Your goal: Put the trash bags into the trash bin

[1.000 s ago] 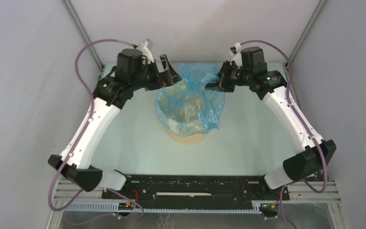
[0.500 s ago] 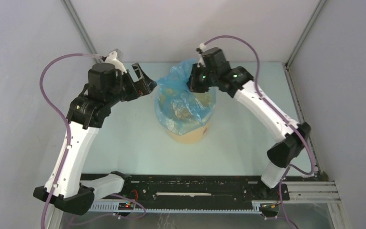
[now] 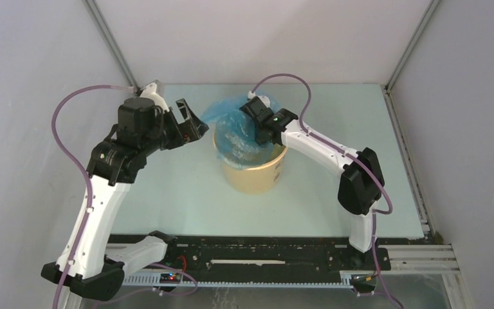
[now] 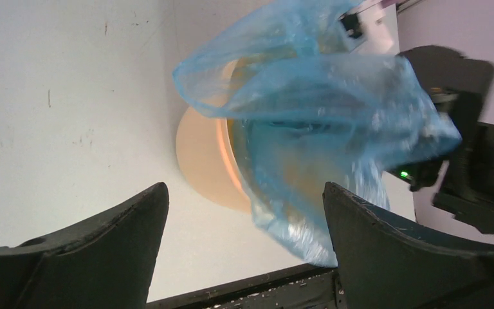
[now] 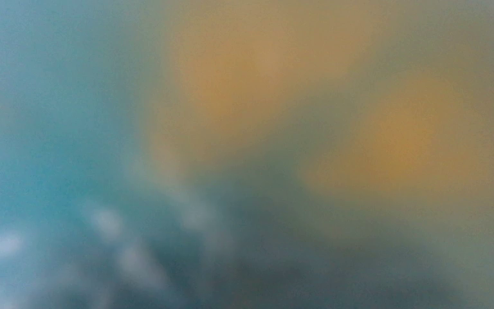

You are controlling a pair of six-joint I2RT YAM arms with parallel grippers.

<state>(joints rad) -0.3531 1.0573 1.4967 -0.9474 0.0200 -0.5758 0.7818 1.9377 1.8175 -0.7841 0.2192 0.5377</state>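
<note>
The light-blue trash bag (image 3: 233, 122) is bunched in the mouth of the pale tan trash bin (image 3: 257, 177), and some of it spills over the far-left rim. My right gripper (image 3: 261, 133) points down into the bin, with its fingers buried in the bag. The right wrist view shows only a blur of blue bag (image 5: 38, 141) and tan bin (image 5: 244, 71). My left gripper (image 3: 193, 119) is open and empty just left of the bin. In the left wrist view the gripper (image 4: 244, 193) faces the bag (image 4: 321, 96) and the bin (image 4: 199, 154).
The bin stands mid-table on the pale green tabletop (image 3: 167, 193). Grey enclosure walls stand at the left, right and back. The black base rail (image 3: 264, 254) runs along the near edge. The right arm (image 4: 476, 174) shows behind the bag in the left wrist view.
My right arm has swung left and down, carrying the bag into the bin's mouth. The bag no longer hangs over the bin's front wall. My left gripper has drawn back left, still open.
</note>
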